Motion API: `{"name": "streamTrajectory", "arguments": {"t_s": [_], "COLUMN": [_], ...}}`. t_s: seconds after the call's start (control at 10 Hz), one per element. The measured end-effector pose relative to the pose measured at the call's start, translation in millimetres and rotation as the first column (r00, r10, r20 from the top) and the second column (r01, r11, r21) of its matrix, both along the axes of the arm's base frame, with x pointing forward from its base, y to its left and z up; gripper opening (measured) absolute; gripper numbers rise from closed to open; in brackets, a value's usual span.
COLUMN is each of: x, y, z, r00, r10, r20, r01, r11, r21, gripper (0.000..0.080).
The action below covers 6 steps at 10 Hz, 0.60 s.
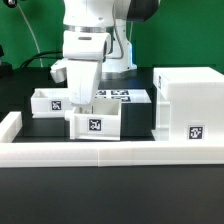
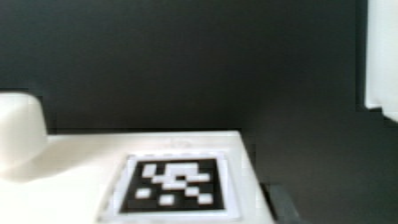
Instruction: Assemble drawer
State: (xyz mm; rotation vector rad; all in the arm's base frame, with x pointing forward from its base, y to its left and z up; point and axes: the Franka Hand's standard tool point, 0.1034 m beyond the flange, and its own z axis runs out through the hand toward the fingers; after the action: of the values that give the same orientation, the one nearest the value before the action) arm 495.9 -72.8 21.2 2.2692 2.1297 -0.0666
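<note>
I have the arm point(image 1: 88, 40) lowered over the middle of the bench point(image 1: 120, 195), with the fingers point(image 1: 80, 98) right at the near tray point(image 1: 97, 122). I cannot tell whether they nip a thin wall of it or only rest against it. The drawer's housing point(image 1: 185, 100) stands at the exterior view's right, against the border rail point(image 1: 60, 152). I take it the rail is there to brace the housing when a tray is slid in. I cannot make out which face is open. The second tray point(image 1: 48, 100) sits at the exterior view's left, well apart from the housing. The marker board point(image 1: 122, 97) lies flat behind the arm. On the wrist view a tagged white face point(image 2: 175, 185) sits close under the camera, beside a rounded white shape point(image 2: 18, 135) that could be a knob or a finger. Neither tray is in the housing yet.
</note>
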Motion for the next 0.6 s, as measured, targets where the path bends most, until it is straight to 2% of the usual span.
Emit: {"name": "streamTrajectory", "arguments": {"t_s": [0.2, 0.4, 0.6], "x": [1.5, 10.3, 18.4], "y": [2.1, 9.1, 21.7], "z": [-0.2, 1.1, -2.3], "r00": [1.0, 1.0, 1.0], "r10": [-0.007, 0.005, -0.006], "r20": [-0.002, -0.01, -0.019], "r01": [0.007, -0.005, 0.006], "r11": [1.0, 1.0, 1.0], "r21": [0.001, 0.006, 0.014], "gripper": [0.0042, 0.0042, 0.0042]}}
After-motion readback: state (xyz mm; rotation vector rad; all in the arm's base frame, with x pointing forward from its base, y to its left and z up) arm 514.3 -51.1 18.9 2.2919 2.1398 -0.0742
